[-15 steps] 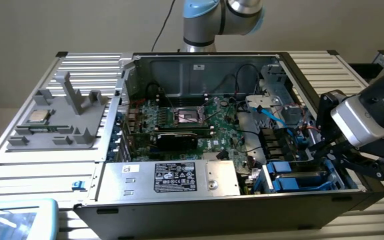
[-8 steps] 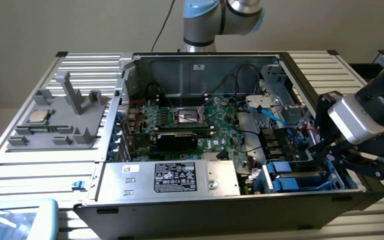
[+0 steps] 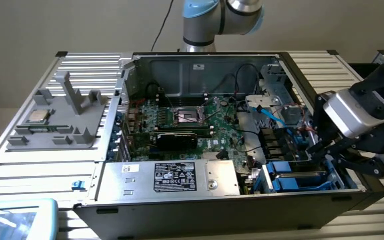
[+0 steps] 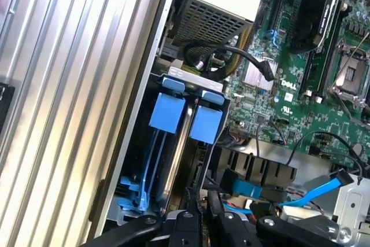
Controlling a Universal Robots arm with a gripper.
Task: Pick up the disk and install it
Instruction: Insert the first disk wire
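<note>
1. The claw point(image 3: 329, 159) point(image 4: 202, 224) hangs over a corner of the open computer case point(image 3: 199, 215), at the exterior view's right. It is closed.
2. The disk point(image 3: 299, 182) point(image 4: 176, 148) stands on edge in the drive bay point(image 4: 130, 192) directly under the claw. Its silver side shows between bright blue carrier rails. I cannot tell whether the claw touches it.
3. Two square blue tabs point(image 4: 167, 111) cap the bay at the end away from the claw.
4. Beyond the bay from the claw lies the green motherboard point(image 3: 225, 132) point(image 4: 300, 79). A small white logo point(image 4: 287, 95) on it looks to read DELL.
5. Farther from the claw, next to the bay, sits the silver power supply point(image 3: 168, 179). Its black label point(image 3: 175, 176) carries white print too small to read.
6. A blue flat cable point(image 4: 315, 192) runs near the claw.
7. Well apart from the claw, outside the case, a grey fixture point(image 3: 58, 132) bears a small square silver chip point(image 3: 38, 116).
</note>
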